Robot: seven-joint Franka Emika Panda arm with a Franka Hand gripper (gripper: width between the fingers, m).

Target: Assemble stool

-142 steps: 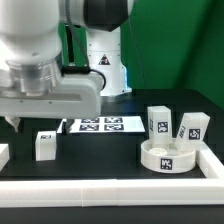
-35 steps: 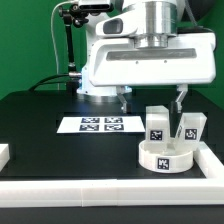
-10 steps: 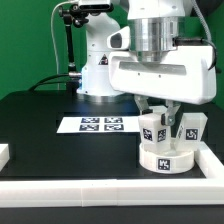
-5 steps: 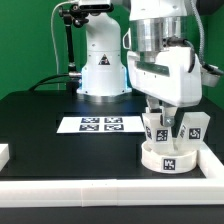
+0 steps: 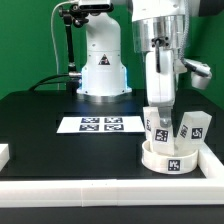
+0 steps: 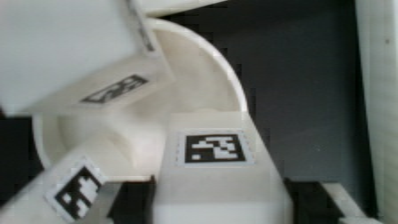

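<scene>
The round white seat (image 5: 167, 156) lies at the exterior view's right, a tag on its front wall. Three white leg blocks stand inside it. My gripper (image 5: 158, 112) is down over one leg block (image 5: 157, 127), with its fingers at the block's two sides. In the wrist view this tagged leg block (image 6: 215, 150) fills the gap of my gripper (image 6: 217, 196), and the dark pads (image 6: 132, 197) press against it. The seat's curved wall (image 6: 192, 62) lies beyond it. Another leg block (image 5: 193, 125) stands free to the right and also shows in the wrist view (image 6: 68, 50).
The marker board (image 5: 100, 124) lies flat at the table's middle. A long white rail (image 5: 100, 191) runs along the front edge and turns up the right side close to the seat. A small white piece (image 5: 4, 153) sits at the left edge. The robot base (image 5: 100, 65) stands behind.
The gripper carried the leg block from the table's left into the seat, and the wrist turned. The fingers have gone from wide apart to closed against the block.
</scene>
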